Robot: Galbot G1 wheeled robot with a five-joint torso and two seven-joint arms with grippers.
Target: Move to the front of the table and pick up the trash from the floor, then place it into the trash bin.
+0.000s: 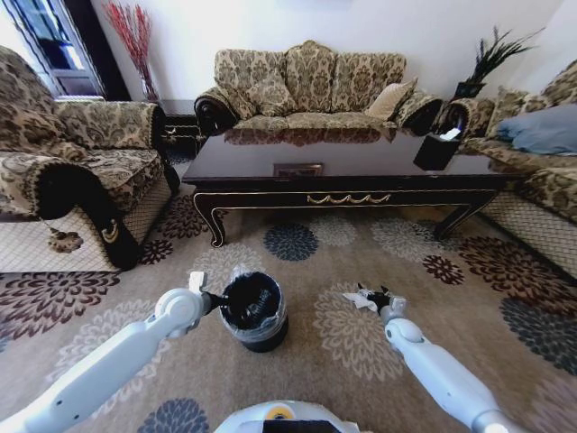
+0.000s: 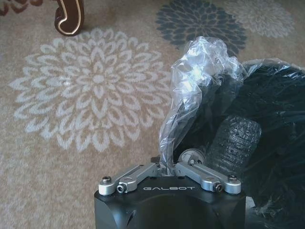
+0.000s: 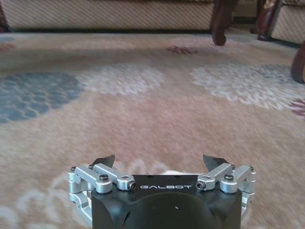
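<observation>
Tissue (image 1: 362,299) on carpet (image 1: 343,361) before desk (image 1: 343,162), under right claw (image 1: 379,298), jaws apart. Left claw (image 2: 167,167) clamped on bin (image 1: 252,311) liner. Pick-up step; next, likely lowering and closing.

Head cam high, looks down at floor (image 1: 361,262); wrist cams low, close (same carpet).

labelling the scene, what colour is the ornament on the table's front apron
Gold scrollwork on the dark brown-black table; the head view shows it best.
</observation>
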